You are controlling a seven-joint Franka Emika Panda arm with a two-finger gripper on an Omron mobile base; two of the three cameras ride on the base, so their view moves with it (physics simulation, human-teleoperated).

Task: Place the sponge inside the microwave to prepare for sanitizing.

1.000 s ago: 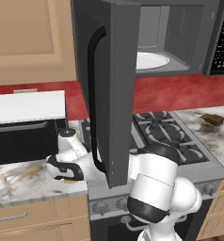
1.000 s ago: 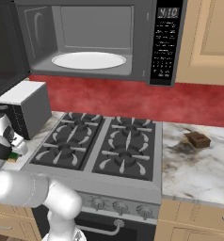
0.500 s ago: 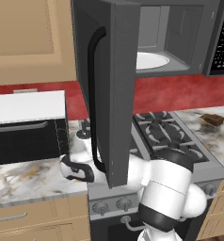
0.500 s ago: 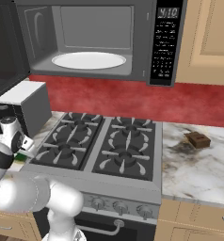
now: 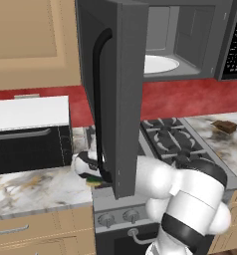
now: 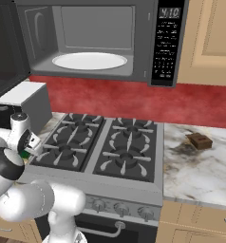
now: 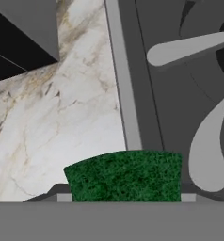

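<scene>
Sponge (image 7: 125, 175) in gripper (image 7: 125, 195), low at bench (image 7: 71, 108) edge.
We saw the gripper clamped on it beside the stove (image 6: 100, 147); microwave (image 6: 93, 45) door open.

Bright, even light all over, like a computer drawing. No clear lamp or window to see. Soft and a bit fuzzy in both base views, with jagged edges on straight lines. Very faint shadows under the stove grates (image 6: 98, 142). Darker inside the microwave (image 6: 93, 40), yet the white plate (image 6: 89, 60) glows pale. No glare on the marble counter (image 7: 62, 108). Sharp, grainy green on the sponge (image 7: 125, 175) up close. No bending at the picture edges.
</scene>
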